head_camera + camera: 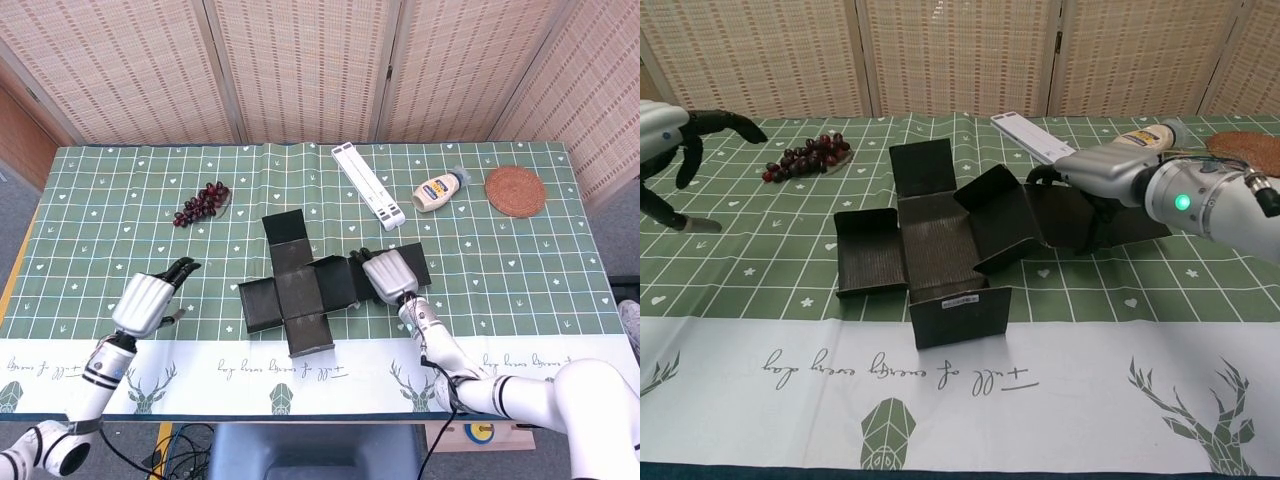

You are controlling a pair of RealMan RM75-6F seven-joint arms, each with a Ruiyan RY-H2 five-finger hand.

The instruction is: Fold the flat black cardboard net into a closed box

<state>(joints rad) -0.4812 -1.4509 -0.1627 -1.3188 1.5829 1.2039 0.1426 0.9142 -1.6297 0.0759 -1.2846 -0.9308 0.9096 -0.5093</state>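
Right hand (388, 273) gripping the net's (300, 290) right-hand flap, long arm running rightward beneath it. Left hand (148, 300) well apart to the left, fingers loosely spread, holding nothing. Fold best driven from the right.

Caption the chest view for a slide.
Right hand lifts the long flap of the black cardboard net; left hand hovers open beside it.

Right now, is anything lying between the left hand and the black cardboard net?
Nothing: in the head view only bare green tablecloth separates the left hand from the cardboard net. The grapes sit further back, off that line.
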